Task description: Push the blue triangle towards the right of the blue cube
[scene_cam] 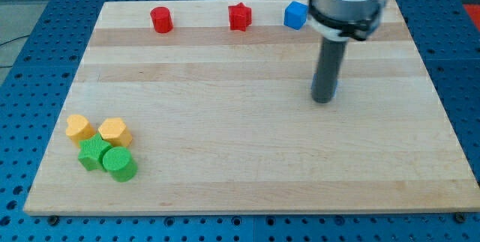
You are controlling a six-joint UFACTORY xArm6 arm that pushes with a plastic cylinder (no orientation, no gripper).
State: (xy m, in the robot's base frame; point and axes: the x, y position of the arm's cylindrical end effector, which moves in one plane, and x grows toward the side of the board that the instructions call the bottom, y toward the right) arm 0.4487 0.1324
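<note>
The blue cube (295, 15) sits near the top edge of the wooden board (225, 107), right of centre. My tip (323, 100) rests on the board below the cube and slightly to its right. A thin sliver of blue (335, 85) shows at the rod's right edge; it may be the blue triangle, mostly hidden behind the rod. I cannot make out its shape or whether the tip touches it.
A red cylinder (161, 19) and a red star (239, 16) stand along the top edge, left of the blue cube. Two yellow blocks (79, 127) (115, 131), a green star-like block (93, 152) and a green cylinder (119, 163) cluster at the bottom left.
</note>
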